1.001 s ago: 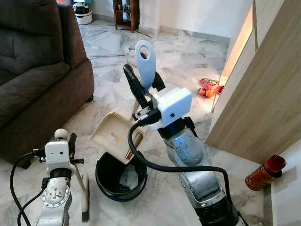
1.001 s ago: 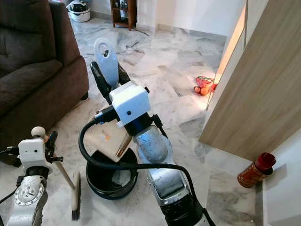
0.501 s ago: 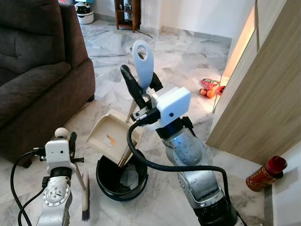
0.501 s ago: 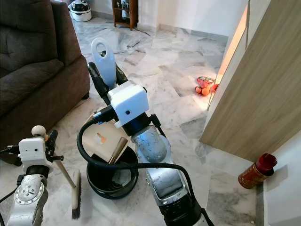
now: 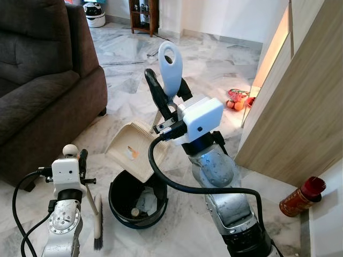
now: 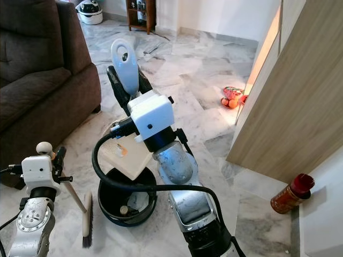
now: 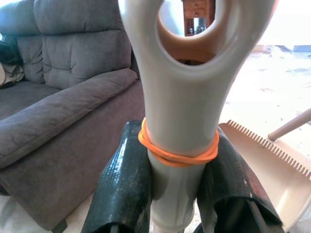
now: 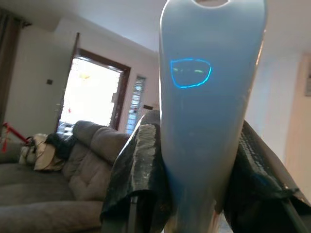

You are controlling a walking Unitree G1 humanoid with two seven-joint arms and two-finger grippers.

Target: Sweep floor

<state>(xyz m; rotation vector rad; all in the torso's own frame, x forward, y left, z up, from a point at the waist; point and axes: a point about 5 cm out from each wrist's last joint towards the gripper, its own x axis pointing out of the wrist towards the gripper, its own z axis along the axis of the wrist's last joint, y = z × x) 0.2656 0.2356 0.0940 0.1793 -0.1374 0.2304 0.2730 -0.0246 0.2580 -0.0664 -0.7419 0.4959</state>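
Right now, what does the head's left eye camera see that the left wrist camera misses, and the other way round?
Head's left eye: the black bucket beneath the tilted dustpan, the right gripper clamped on the dustpan's blue handle, the brush's bristles, and a red bottle on the floor.
Left wrist: an orange rubber band round the brush handle, which the left gripper pinches.
Both: the brown sofa and the beige dustpan.

the right gripper (image 5: pixel 167 99) has tilted the beige plastic dustpan (image 5: pixel 134 151) flatter over the round black bin (image 5: pixel 138 200); small debris (image 5: pixel 134 212) now lies in the bin.
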